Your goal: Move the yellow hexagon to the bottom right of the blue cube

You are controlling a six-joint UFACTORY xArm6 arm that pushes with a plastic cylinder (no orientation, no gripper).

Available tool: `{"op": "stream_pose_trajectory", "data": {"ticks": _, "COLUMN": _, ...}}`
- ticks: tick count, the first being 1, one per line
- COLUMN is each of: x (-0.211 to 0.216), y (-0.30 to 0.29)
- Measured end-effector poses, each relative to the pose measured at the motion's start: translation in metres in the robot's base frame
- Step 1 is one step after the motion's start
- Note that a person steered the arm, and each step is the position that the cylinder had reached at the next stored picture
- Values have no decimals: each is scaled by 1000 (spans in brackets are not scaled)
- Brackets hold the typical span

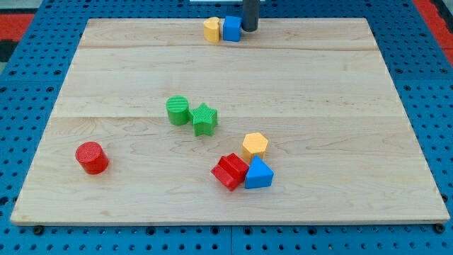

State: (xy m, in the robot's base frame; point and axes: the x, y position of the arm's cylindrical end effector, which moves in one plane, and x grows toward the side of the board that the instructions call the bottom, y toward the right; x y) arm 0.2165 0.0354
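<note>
Wooden board [318, 106], my tip [250, 29] touching blue cube [231, 29]

Pale wood board [297, 85]; ribbed green cylinder [178, 110]; ribbed red cylinder [91, 157]; blue cube [231, 29].

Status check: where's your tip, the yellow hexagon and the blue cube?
My tip at blue cube's right side. Yellow hexagon far below, touching blue triangle. Yellow block flanks cube's left.

This is looking like a robotics lab bench. A pale wooden board of joined planks [297, 92] is lying on a blue perforated metal table top with a regular grid of mounting holes [425, 85]. Small plastic printed-looking blocks are sitting on the board, and red matting [18, 18] is showing at the view's top corners.
</note>
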Motion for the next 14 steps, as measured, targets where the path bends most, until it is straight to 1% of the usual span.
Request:
{"op": "stream_pose_trajectory", "data": {"ticks": 2, "x": 4, "y": -26}}
{"op": "stream_pose_trajectory", "data": {"ticks": 3, "x": 8, "y": -2}}
{"op": "stream_pose_trajectory", "data": {"ticks": 4, "x": 34, "y": 46}}
{"op": "stream_pose_trajectory", "data": {"ticks": 6, "x": 113, "y": 149}}
{"op": "stream_pose_trajectory", "data": {"ticks": 7, "x": 163, "y": 180}}
{"op": "stream_pose_trajectory", "data": {"ticks": 8, "x": 229, "y": 180}}
{"op": "stream_pose_trajectory", "data": {"ticks": 9, "x": 290, "y": 168}}
{"op": "stream_pose_trajectory", "data": {"ticks": 10, "x": 343, "y": 136}}
{"op": "stream_pose_trajectory", "data": {"ticks": 11, "x": 382, "y": 93}}
{"op": "stream_pose_trajectory", "data": {"ticks": 12, "x": 390, "y": 35}}
{"op": "stream_pose_trajectory", "data": {"ticks": 13, "x": 370, "y": 13}}
{"op": "stream_pose_trajectory", "data": {"ticks": 14, "x": 342, "y": 0}}
